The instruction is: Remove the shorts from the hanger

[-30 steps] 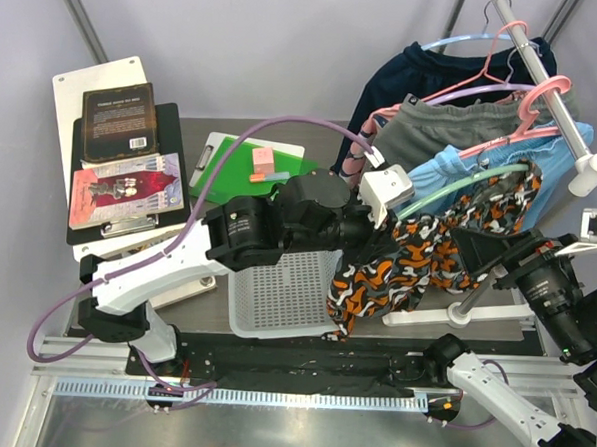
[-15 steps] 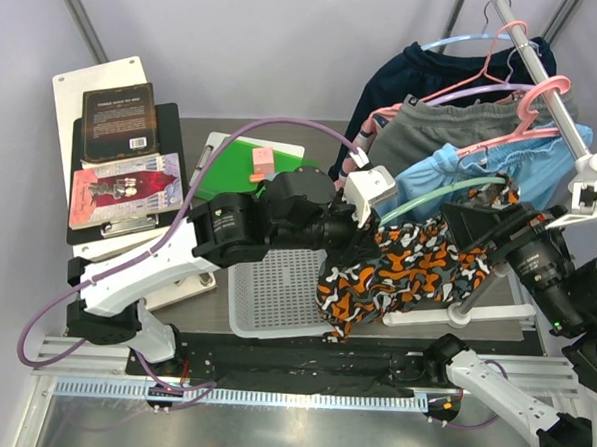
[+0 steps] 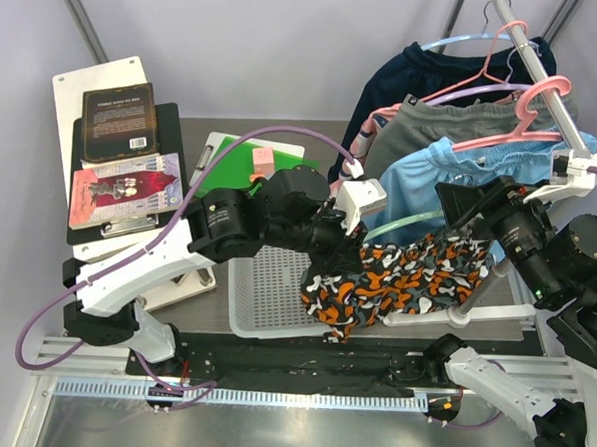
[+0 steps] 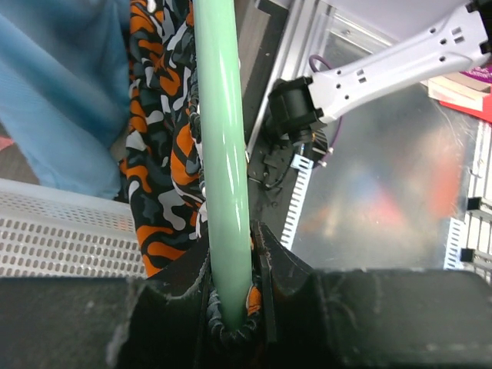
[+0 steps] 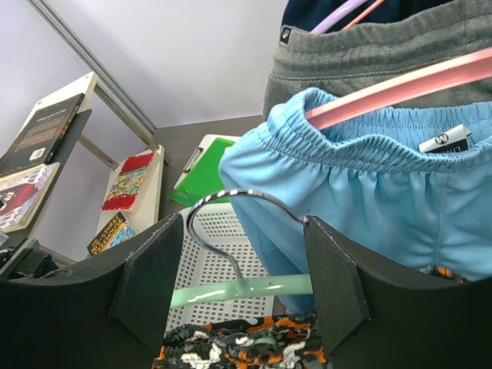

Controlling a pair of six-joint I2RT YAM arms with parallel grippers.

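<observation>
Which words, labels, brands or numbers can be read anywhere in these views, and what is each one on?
No text reads clearly in any view.
Black book: white cover lines, too small to read.
Picture book below it: title blurred.
White tag on the light blue shorts: round black logo, letters not legible.
Grey shorts: small white mark at the waistband, unreadable.

The front shorts (image 3: 406, 279) are hanging on a hanger (image 3: 411, 223) over the right end of the basket (image 3: 265, 297), between the left gripper (image 3: 361, 239) and the right gripper (image 5: 244, 223). The second shorts (image 3: 421, 180) are hanging just behind, on the far-right rail (image 3: 546, 86). Books (image 3: 118, 124) are lying far left.
</observation>
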